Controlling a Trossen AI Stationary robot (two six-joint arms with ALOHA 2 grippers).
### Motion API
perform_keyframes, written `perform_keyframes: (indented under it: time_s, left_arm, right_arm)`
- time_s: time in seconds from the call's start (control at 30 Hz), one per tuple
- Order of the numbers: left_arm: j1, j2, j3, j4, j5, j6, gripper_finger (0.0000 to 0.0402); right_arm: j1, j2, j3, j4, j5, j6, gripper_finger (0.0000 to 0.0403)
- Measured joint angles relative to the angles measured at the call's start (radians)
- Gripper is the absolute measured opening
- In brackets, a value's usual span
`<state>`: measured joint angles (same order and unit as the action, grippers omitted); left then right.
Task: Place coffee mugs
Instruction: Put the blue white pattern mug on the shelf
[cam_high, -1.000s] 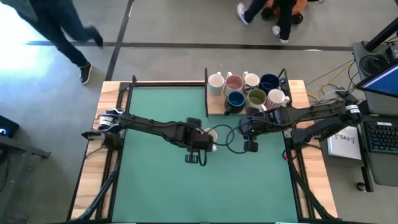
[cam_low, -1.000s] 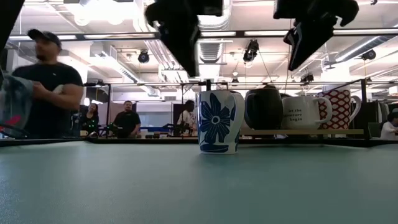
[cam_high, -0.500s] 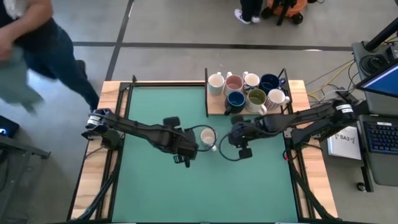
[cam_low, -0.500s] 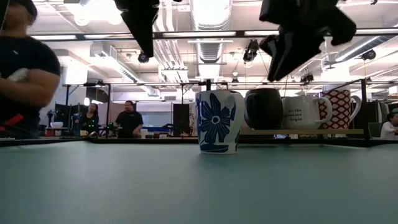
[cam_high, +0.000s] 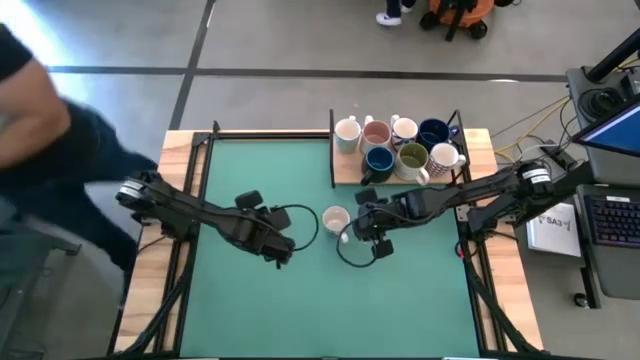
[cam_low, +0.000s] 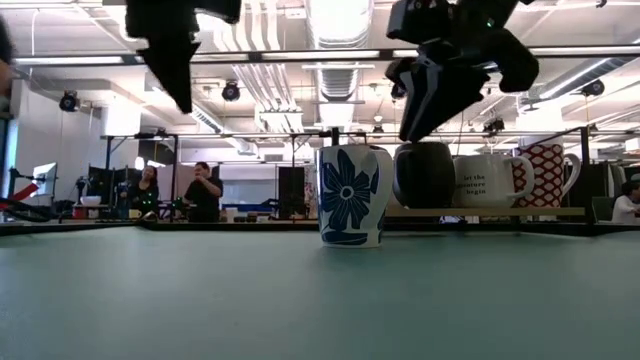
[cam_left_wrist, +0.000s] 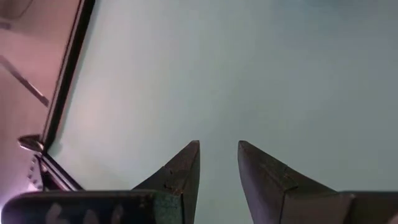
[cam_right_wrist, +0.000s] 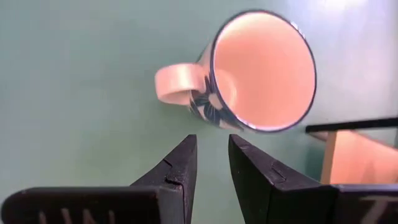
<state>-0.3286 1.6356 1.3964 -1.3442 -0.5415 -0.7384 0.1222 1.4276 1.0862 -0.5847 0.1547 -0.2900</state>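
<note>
A white mug with a blue flower (cam_high: 335, 218) stands upright on its base on the green mat (cam_high: 260, 310), near the middle. It also shows in the low view (cam_low: 352, 196) and the right wrist view (cam_right_wrist: 261, 71), handle toward the table's near side. My right gripper (cam_high: 350, 230) hovers just right of and above it, open, fingers (cam_right_wrist: 180, 162) short of the handle with nothing between them. My left gripper (cam_high: 284, 254) hangs open over bare mat (cam_left_wrist: 249, 74), left of the mug.
A wooden shelf (cam_high: 345, 178) at the back right carries several mugs: white (cam_high: 347, 132), pink (cam_high: 376, 133), dark blue (cam_high: 433, 132), olive (cam_high: 412, 157), dotted (cam_high: 444, 157). A cable (cam_high: 350, 255) loops below my right gripper. A person (cam_high: 50, 150) moves by the table's left edge.
My left gripper has drawn away from the mug toward the table's left edge, rolling as it went. My right gripper has come toward the mug from the right, sinking a little and rolling. The mug has stayed put.
</note>
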Motion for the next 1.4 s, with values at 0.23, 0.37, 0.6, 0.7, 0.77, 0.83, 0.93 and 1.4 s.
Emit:
perform_keyframes:
  time_s: [0.23,0.37,0.6,0.7,0.77,0.83,0.93,1.4]
  left_arm:
    - [-0.003,-0.061,-0.131,0.075,0.0,-0.041,0.0091]
    - [-0.003,-0.073,-0.167,0.104,0.0,-0.042,0.0091]
    - [-0.003,-0.073,-0.182,0.113,0.002,-0.039,0.0091]
    - [-0.003,-0.073,-0.182,0.112,0.001,-0.036,0.0091]
    - [-0.003,-0.073,-0.182,0.113,0.002,-0.034,0.0091]
    - [-0.003,-0.073,-0.182,0.113,0.001,-0.034,0.0091]
    - [-0.003,-0.073,-0.182,0.113,0.001,-0.034,0.0091]
    - [-0.003,-0.073,-0.182,0.117,0.002,-0.026,0.0091]
  right_arm:
    - [0.0,0.068,0.047,0.0,0.002,-0.062,0.0101]
    - [0.0,0.113,0.082,-0.004,0.014,-0.086,0.0115]
    - [0.004,0.136,0.14,-0.032,0.049,-0.096,0.0119]
    - [0.005,0.14,0.14,-0.032,0.047,-0.118,0.0116]
    - [0.005,0.146,0.14,-0.026,0.048,-0.131,0.0116]
    - [0.004,0.16,0.14,-0.024,0.048,-0.142,0.0118]
    - [0.004,0.183,0.14,-0.017,0.052,-0.177,0.0118]
    - [0.004,0.224,0.152,-0.044,0.055,-0.227,0.0053]
